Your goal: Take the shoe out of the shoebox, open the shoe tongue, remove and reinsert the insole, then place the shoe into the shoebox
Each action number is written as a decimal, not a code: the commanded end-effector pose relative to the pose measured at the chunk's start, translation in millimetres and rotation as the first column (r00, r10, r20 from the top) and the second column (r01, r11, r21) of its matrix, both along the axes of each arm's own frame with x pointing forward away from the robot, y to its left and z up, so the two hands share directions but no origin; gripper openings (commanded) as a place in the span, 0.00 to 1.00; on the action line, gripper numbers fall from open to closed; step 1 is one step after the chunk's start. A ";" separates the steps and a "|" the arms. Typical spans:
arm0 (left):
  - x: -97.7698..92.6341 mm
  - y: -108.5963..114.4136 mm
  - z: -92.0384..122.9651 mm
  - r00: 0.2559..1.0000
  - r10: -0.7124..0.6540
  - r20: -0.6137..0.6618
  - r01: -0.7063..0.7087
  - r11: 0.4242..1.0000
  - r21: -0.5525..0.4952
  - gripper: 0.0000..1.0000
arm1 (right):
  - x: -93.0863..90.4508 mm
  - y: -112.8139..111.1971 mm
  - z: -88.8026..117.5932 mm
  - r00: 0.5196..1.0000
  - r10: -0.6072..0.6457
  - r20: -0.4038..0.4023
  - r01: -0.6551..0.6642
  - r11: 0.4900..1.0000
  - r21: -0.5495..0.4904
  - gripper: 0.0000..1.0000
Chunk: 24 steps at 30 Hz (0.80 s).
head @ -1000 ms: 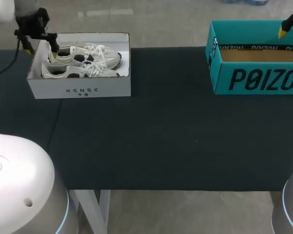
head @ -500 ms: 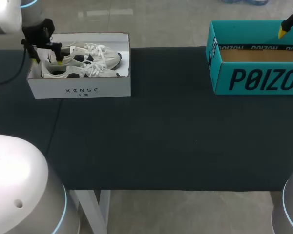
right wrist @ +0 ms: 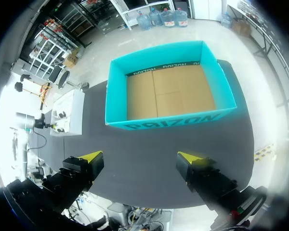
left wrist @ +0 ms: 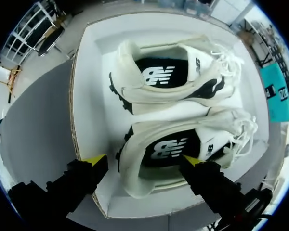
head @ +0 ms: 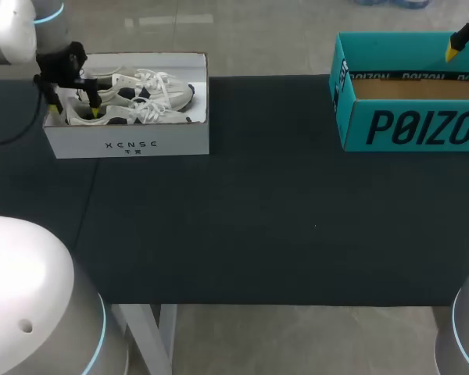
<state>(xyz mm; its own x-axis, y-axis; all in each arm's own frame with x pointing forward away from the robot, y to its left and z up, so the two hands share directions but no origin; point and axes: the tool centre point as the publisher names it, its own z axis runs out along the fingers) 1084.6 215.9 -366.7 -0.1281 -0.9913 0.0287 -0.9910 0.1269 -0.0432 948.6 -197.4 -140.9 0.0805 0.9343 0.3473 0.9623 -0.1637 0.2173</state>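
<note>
A white shoebox (head: 125,145) stands at the table's far left with two white sneakers lying in it. My left gripper (head: 73,110) hangs open over the heel end of the nearer sneaker (head: 133,116). In the left wrist view the left gripper (left wrist: 143,161) has one yellow fingertip (left wrist: 94,161) over the box's end wall and the other beside the sneaker's (left wrist: 168,149) dark opening. The far sneaker (left wrist: 168,79) lies ahead of it. My right gripper (right wrist: 140,158) stands open and empty high above the table, before the teal box (right wrist: 166,120).
The teal box (head: 406,125) at the far right holds nothing but its brown cardboard floor. The black table (head: 258,219) stretches between the two boxes. White robot bases (head: 31,305) sit at the near corners.
My left gripper has come almost straight down over the nearer sneaker's heel. The right arm has not moved.
</note>
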 end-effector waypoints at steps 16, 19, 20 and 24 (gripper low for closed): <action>5.2 10.8 -18.2 0.995 0.098 -0.006 -0.098 0.995 0.018 0.56 | 0.0 0.1 -0.2 1.000 -0.001 0.000 0.001 1.000 -0.002 1.00; 7.1 9.8 -17.8 0.995 0.098 -0.003 -0.098 0.995 0.017 0.43 | 0.0 0.1 -0.2 1.000 -0.001 0.000 0.001 1.000 -0.002 1.00; 7.5 9.3 -18.0 0.995 0.097 -0.003 -0.096 0.995 0.017 0.40 | 0.0 0.1 -0.2 1.000 -0.001 0.000 0.001 1.000 -0.002 1.00; 8.5 7.6 -19.1 0.996 0.090 -0.008 -0.090 0.996 0.020 0.23 | 0.0 0.1 -0.2 1.000 -0.001 0.000 0.001 1.000 -0.002 1.00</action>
<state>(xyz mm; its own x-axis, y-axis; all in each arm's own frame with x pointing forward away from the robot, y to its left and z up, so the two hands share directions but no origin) 1088.9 225.8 -384.1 -0.0372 -0.9992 0.0122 -0.9985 0.0367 -0.0409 948.6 -197.3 -140.9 0.0804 0.9343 0.3473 0.9623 -0.1636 0.2173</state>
